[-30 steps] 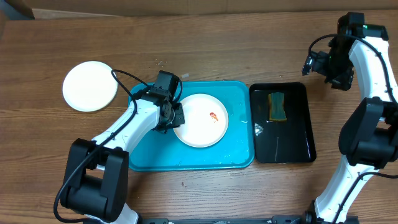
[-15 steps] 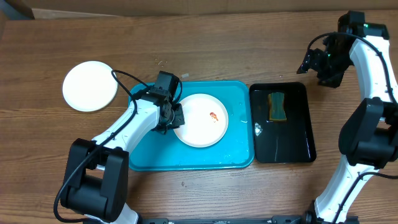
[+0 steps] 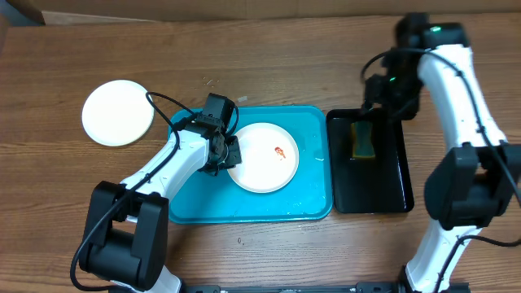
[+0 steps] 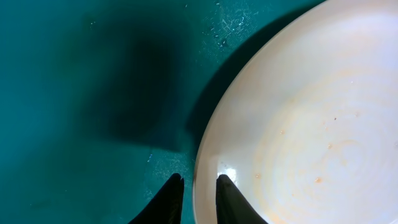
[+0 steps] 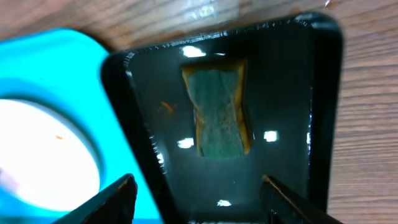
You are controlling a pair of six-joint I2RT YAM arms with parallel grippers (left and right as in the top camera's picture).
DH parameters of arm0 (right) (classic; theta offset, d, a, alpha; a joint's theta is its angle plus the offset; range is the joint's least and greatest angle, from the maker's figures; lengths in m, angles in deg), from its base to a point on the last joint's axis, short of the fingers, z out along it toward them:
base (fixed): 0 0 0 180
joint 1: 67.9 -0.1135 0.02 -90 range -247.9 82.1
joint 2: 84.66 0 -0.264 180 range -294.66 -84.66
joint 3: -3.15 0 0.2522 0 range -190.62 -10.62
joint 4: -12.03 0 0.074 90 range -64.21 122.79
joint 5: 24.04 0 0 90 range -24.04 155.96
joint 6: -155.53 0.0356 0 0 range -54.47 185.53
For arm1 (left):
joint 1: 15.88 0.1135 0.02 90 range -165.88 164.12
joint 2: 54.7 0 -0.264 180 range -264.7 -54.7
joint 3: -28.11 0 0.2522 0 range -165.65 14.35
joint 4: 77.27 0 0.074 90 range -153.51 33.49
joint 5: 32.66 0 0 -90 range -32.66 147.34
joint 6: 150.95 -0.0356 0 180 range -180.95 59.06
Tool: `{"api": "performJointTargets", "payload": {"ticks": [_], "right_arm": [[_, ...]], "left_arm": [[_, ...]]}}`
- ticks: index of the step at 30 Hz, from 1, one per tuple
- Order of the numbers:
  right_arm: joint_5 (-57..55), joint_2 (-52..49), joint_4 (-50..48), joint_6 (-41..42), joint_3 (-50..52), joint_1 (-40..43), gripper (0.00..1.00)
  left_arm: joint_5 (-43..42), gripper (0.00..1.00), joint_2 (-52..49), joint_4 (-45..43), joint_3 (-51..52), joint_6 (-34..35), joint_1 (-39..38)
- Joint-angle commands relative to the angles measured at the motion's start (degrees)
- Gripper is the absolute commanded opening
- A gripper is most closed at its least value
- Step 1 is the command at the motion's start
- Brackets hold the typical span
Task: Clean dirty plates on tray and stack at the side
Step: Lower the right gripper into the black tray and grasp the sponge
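Note:
A white plate (image 3: 262,157) with a small red-orange smear lies on the turquoise tray (image 3: 195,203). My left gripper (image 3: 228,153) is shut on this plate's left rim; in the left wrist view one finger is on the tray side and one on the plate (image 4: 311,124), straddling its rim (image 4: 199,186). A second white plate (image 3: 118,112) rests on the table at the far left. My right gripper (image 3: 376,98) is open and empty above the far end of the black tray; its view shows the fingers (image 5: 199,193) wide apart over it.
A smaller black tray (image 3: 391,191) stands right of the turquoise tray and holds a green-and-yellow sponge (image 3: 362,138), also in the right wrist view (image 5: 217,118). Water drops lie on both trays. The table is brown wood.
My right arm swung left from above the table's far right to above the black tray's far end. The left gripper and the plate have not moved.

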Motion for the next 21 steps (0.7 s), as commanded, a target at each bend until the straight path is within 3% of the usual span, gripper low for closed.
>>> {"api": "performJointTargets", "payload": {"ticks": [1,10,12,14,21], "right_arm": [[-9.66,0.98,-3.8,4.11,6.16,-2.99,0.66],[-13.92,0.98,-22.27,4.07,21.33,-4.76,0.63],[-13.9,0.98,-24.98,4.07,23.15,-4.79,0.58],[-13.9,0.98,-26.53,4.07,24.2,-4.79,0.45],[-13.92,0.98,-28.59,4.07,26.51,-4.79,0.26]], "left_arm": [[0.57,0.23,-0.61,0.2,0.42,-0.44,-0.44],[0.57,0.23,-0.61,0.17,0.42,-0.42,-0.44],[0.57,0.23,-0.61,0.15,0.42,-0.42,-0.44],[0.59,0.23,-0.61,0.09,0.42,-0.42,-0.44],[0.57,0.23,-0.61,0.17,0.42,-0.42,-0.44]]}}
